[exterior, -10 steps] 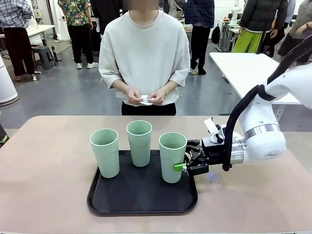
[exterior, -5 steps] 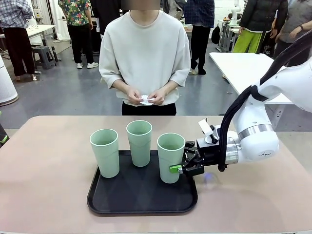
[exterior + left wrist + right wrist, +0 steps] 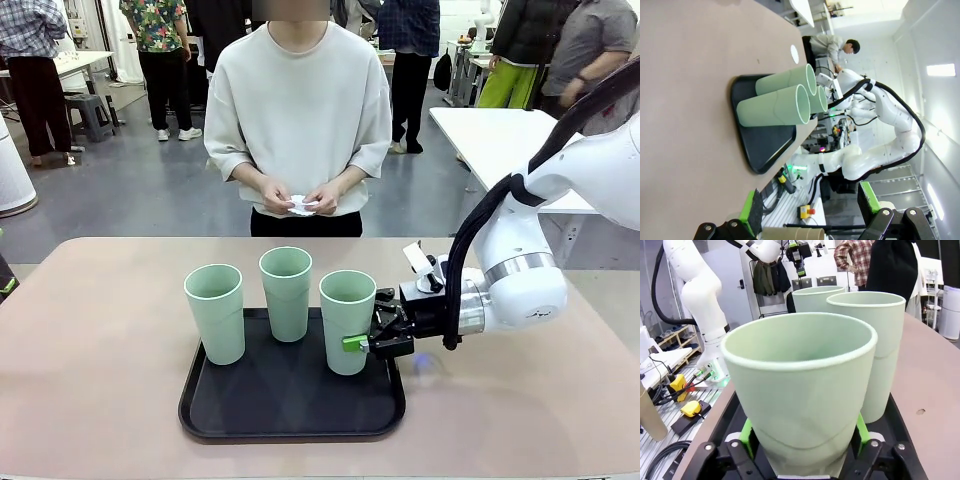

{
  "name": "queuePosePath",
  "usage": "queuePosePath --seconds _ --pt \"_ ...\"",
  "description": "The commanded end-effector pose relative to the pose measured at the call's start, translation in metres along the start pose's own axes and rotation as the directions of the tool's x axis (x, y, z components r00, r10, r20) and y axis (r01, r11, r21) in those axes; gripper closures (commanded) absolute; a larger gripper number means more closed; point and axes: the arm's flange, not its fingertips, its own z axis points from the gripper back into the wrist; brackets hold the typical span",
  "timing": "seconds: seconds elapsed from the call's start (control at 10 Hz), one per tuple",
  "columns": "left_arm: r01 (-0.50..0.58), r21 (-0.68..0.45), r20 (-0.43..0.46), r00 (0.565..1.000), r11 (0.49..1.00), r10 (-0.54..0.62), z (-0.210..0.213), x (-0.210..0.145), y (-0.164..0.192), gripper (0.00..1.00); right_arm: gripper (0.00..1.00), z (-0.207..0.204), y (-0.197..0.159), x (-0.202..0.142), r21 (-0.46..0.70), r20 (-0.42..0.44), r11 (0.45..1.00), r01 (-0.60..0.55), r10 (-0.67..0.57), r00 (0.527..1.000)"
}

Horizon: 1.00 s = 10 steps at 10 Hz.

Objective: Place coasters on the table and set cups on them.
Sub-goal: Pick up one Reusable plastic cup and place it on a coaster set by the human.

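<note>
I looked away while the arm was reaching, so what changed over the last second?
The right gripper slid a little toward the robot's left and closed on the right-hand cup low on its wall, nudging it slightly left on the black tray. The left cup, the middle cup, the tray and the person's hands holding the white coasters stayed put.

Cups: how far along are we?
Done: one coaster on the table; all three pale mint-green plastic tumblers stand on the black rounded-square tray, none on a coaster. In hand: the right gripper is clamped on the rightmost tumbler; the person's hands hold something small and white, likely the coasters. Remaining: the other coasters onto the beige-pink table, then every tumbler onto one.
</note>
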Motion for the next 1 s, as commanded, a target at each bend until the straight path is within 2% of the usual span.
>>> queuePosePath --seconds 0.0,0.2,0.3,0.4,0.7,0.9 --pt "0.009 -0.019 0.012 1.0 1.0 -0.009 0.001 0.0 -0.001 0.0 1.0 -0.005 -0.007 -0.003 0.021 0.006 1.0 0.01 -0.01 1.0" --pt "0.009 -0.019 0.012 1.0 1.0 -0.009 0.001 0.0 -0.001 0.0 1.0 -0.004 -0.008 -0.003 0.021 0.004 1.0 0.014 -0.014 1.0" --pt "0.009 -0.019 0.012 1.0 1.0 -0.009 0.001 0.0 -0.001 0.0 0.73 -0.002 -0.006 -0.002 0.024 0.005 1.0 0.015 -0.015 1.0" --pt "0.009 -0.019 0.012 1.0 1.0 -0.009 0.001 0.0 -0.001 0.0 0.7 0.007 0.0 0.007 0.009 0.015 1.0 0.014 -0.014 1.0" --pt "0.009 -0.019 0.012 1.0 1.0 -0.009 0.001 0.0 -0.001 0.0 0.7 0.069 0.022 0.08 -0.003 0.097 1.0 0.01 -0.01 0.995" --pt "0.009 -0.019 0.012 1.0 1.0 -0.009 0.001 0.0 -0.001 0.0 0.7 0.102 0.023 0.116 -0.039 0.12 0.997 0.064 -0.059 0.991"
